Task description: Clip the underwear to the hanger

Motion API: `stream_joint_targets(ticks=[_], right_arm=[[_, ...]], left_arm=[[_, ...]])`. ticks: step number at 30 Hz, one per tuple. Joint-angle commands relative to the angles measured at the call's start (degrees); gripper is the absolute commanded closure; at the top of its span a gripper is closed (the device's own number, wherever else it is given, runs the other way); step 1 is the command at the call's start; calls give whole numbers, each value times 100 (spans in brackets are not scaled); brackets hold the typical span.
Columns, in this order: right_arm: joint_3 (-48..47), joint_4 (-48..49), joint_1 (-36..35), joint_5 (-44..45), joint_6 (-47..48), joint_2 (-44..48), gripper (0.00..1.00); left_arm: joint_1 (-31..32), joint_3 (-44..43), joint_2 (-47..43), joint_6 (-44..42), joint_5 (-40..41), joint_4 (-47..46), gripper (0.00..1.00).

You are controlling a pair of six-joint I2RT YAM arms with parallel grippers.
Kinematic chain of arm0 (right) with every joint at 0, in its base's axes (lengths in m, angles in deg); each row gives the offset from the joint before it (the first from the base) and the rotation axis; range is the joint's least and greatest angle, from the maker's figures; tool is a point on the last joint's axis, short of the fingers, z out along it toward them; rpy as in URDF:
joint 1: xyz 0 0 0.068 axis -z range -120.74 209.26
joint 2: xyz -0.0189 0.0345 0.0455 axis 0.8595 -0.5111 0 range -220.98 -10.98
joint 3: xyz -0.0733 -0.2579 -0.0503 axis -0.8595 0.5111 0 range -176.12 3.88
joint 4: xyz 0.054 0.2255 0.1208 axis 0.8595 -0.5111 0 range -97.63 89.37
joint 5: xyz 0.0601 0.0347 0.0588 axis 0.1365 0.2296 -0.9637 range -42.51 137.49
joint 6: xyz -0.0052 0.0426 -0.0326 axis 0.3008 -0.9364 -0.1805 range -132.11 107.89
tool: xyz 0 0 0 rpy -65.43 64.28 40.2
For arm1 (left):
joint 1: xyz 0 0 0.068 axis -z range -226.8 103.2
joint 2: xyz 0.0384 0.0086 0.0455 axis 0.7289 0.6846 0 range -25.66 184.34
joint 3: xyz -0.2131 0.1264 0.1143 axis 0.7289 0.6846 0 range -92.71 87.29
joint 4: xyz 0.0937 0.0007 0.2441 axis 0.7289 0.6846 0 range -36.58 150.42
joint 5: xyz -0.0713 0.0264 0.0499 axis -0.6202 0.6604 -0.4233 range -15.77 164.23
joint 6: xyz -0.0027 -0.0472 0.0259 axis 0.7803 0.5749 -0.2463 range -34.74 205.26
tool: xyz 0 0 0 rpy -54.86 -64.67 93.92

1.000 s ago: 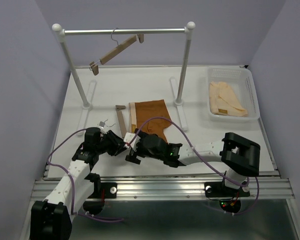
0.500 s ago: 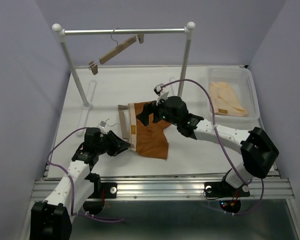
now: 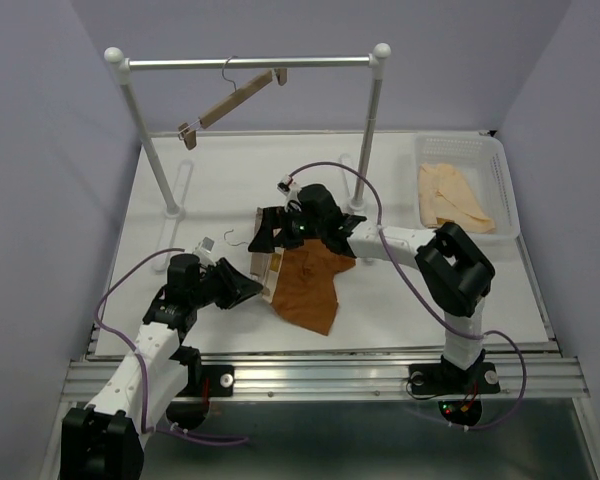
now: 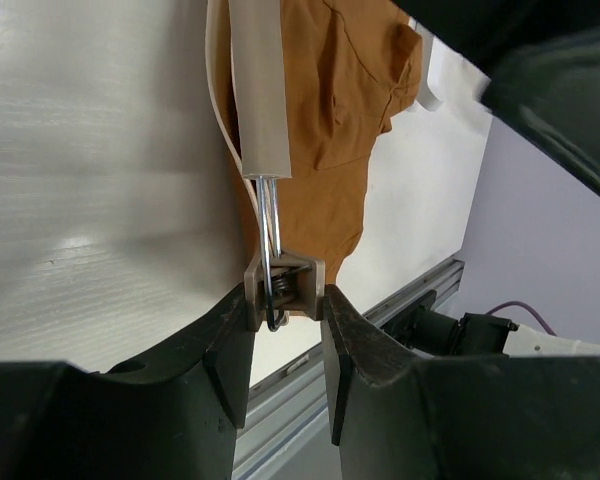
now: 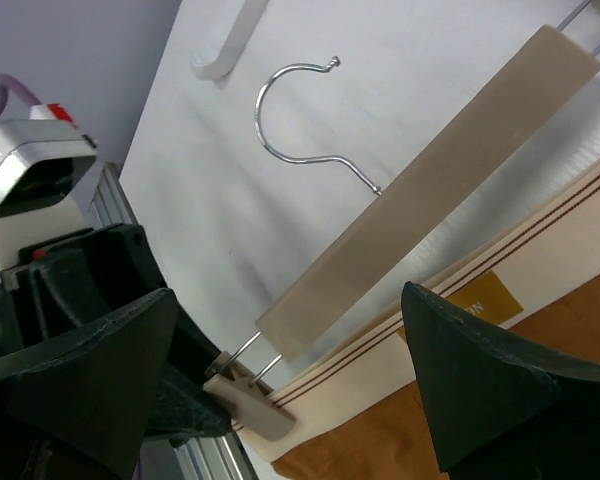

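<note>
The rust-orange underwear (image 3: 305,290) lies bunched on the white table, its tan waistband (image 5: 500,290) running beside the hanger (image 3: 261,262). The hanger is a light-wood bar (image 5: 430,190) with a wire hook (image 5: 300,110). My left gripper (image 3: 248,288) is shut on the hanger's near-end clip (image 4: 285,285), squeezing it between both fingers; a corner of the waistband reaches that clip (image 5: 250,400). My right gripper (image 3: 265,232) hovers open over the far half of the bar and the waistband, with nothing between its fingers (image 5: 480,380).
A second hanger (image 3: 230,100) hangs tilted from the rack rail (image 3: 310,62). The rack's right post (image 3: 365,150) stands just behind the right arm. A white basket (image 3: 458,140) holding pale peach garments (image 3: 450,200) sits at the back right.
My right arm swung from the front of the table to the back, then left over the hanger. The underwear was dragged and bunched toward the front. My left gripper kept hold of the clip.
</note>
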Motion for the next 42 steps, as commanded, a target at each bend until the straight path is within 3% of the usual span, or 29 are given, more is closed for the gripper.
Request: stream_joint_targets(ticks=[1, 6, 11, 30, 38, 42], right_arm=[[-555, -65, 8, -165, -428, -389, 0], [-714, -442, 8, 818, -665, -601, 0], [-732, -777, 8, 1260, -936, -724, 1], [-450, 549, 8, 733, -1992, -1163, 17], [-486, 611, 8, 610, -2212, -1331, 29], [-459, 602, 8, 680, -2274, -1330, 29]], left_arm=[[46, -91, -41, -163, -155, -418, 87], [72, -20, 82, -154, -146, -603, 87], [116, 15, 91, -136, -137, -664, 87], [169, 208, 56, -4, -260, -875, 87], [204, 261, 73, 5, -252, -910, 86], [213, 270, 56, 31, -260, -946, 86]])
